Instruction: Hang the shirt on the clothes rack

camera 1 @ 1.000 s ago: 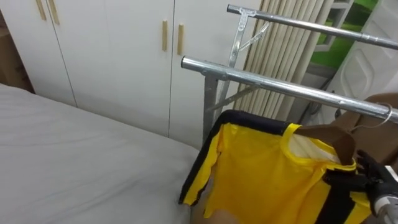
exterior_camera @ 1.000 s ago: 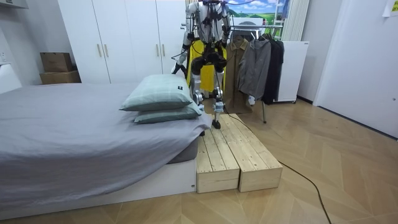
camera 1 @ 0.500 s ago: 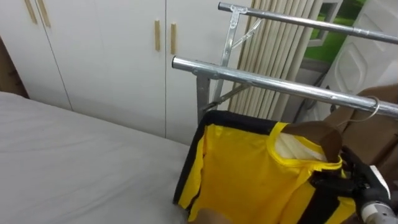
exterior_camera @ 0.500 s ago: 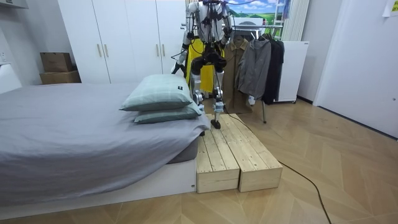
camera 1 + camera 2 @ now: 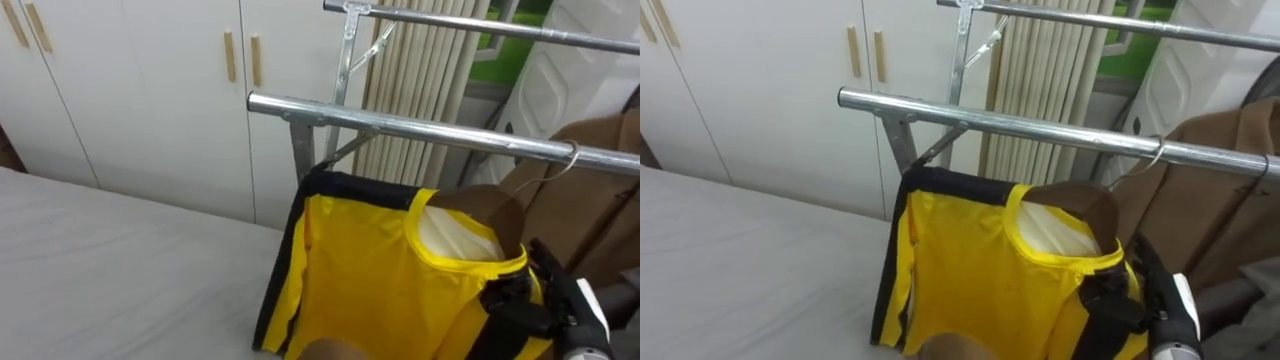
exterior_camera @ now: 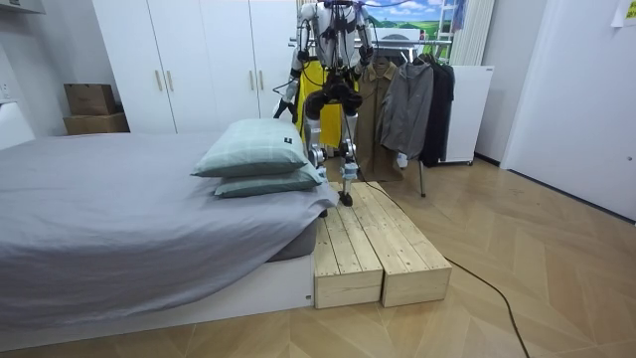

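A yellow shirt with black trim hangs on a brown wooden hanger, just below the lower steel rail of a clothes rack. The robot's right hand comes in from the lower right, its dark fingers open at the shirt's shoulder where it lies over the hanger. The hanger's wire hook sits at the rail, but it is not clear whether it has passed fully over.

In the room view the robot stands at the rack beyond the grey bed, beside white wardrobe doors.

The main risk appears to be moving the hand away too early. If the hook only rests against the rail, hanger and shirt would likely drop onto the bed. A brown garment hangs close by on the same rail, so a sideways pull could snag it. The smooth fabric may also slide off the hanger's free shoulder if it tilts.
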Controlling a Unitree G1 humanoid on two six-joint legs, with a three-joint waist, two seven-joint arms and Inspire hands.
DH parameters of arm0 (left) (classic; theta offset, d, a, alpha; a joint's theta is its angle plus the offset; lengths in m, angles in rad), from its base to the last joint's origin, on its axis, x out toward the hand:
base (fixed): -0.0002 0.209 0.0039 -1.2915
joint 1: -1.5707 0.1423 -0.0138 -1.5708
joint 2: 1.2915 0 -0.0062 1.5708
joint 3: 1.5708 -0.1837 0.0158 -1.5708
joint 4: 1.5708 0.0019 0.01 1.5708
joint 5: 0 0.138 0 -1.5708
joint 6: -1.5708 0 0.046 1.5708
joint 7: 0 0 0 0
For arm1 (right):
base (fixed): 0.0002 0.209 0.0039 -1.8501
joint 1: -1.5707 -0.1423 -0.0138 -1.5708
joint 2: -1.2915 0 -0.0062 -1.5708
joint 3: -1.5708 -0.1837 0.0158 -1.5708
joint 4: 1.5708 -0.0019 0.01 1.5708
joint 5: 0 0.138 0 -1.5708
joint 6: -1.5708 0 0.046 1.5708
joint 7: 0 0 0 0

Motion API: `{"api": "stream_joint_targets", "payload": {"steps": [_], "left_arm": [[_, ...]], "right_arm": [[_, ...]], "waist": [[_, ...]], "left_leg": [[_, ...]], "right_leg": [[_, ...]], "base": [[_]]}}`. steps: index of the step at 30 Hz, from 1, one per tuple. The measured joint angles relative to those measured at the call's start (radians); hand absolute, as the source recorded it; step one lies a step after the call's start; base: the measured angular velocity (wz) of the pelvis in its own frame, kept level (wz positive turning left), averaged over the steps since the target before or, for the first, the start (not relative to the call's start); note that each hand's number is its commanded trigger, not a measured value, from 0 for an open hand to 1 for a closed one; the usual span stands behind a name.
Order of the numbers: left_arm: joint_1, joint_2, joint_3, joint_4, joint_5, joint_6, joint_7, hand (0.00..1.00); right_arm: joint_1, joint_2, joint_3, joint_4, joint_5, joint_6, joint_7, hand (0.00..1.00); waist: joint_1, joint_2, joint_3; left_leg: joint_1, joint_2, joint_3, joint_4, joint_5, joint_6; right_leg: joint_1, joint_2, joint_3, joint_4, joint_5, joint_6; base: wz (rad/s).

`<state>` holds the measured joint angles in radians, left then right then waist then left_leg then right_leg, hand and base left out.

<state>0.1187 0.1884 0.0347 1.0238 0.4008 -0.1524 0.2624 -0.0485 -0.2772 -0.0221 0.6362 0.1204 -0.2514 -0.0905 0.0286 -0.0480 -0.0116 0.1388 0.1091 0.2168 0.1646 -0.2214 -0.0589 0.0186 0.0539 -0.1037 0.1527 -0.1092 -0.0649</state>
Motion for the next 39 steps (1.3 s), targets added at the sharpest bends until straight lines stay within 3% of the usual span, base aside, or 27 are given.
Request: {"api": "stream_joint_targets", "payload": {"steps": [5,10,15,31,39], "left_arm": [[0.002,-0.002,0.000,0.000,-0.043,0.000,-0.001,0.00],[0.002,-0.002,0.000,-0.001,-0.094,-0.007,-0.001,0.00],[0.001,-0.002,-0.007,-0.001,-0.095,-0.008,0.002,0.00],[0.006,-0.011,-0.007,0.019,-0.100,-0.008,0.017,0.00],[0.032,-0.011,-0.007,0.019,-0.100,-0.009,0.055,0.00]], "right_arm": [[0.030,0.016,0.000,-0.008,-0.054,-0.018,-0.002,0.00],[0.062,0.047,0.001,-0.100,-0.150,0.006,-0.039,0.00],[0.081,0.070,0.073,-0.185,-0.227,0.003,-0.053,0.00],[0.103,0.088,0.078,-0.190,-0.118,-0.008,0.015,0.00],[0.130,0.096,0.076,-0.221,-0.148,-0.016,-0.009,0.00]], "waist": [[0.000,-0.007,-0.0025],[0.002,-0.007,0.0000],[0.005,0.011,0.0137],[-0.005,0.003,0.0055],[-0.044,0.003,0.0038]], "left_leg": [[0.005,0.000,0.000,0.000,0.000,0.000],[0.002,-0.001,0.004,-0.001,0.000,0.000],[-0.001,0.000,0.032,-0.012,0.000,0.000],[0.003,-0.001,0.027,-0.013,0.000,0.000],[-0.002,-0.002,0.027,-0.012,0.000,0.000]], "right_leg": [[0.002,-0.001,0.000,0.000,-0.001,0.001],[-0.001,0.003,0.007,0.004,-0.001,0.001],[-0.020,0.007,0.025,0.019,0.000,0.000],[-0.015,0.002,0.021,0.003,-0.001,0.002],[-0.008,0.004,0.020,0.002,-0.001,0.002]], "base": [[0.00],[-0.03],[-0.14],[0.01],[0.00]]}}
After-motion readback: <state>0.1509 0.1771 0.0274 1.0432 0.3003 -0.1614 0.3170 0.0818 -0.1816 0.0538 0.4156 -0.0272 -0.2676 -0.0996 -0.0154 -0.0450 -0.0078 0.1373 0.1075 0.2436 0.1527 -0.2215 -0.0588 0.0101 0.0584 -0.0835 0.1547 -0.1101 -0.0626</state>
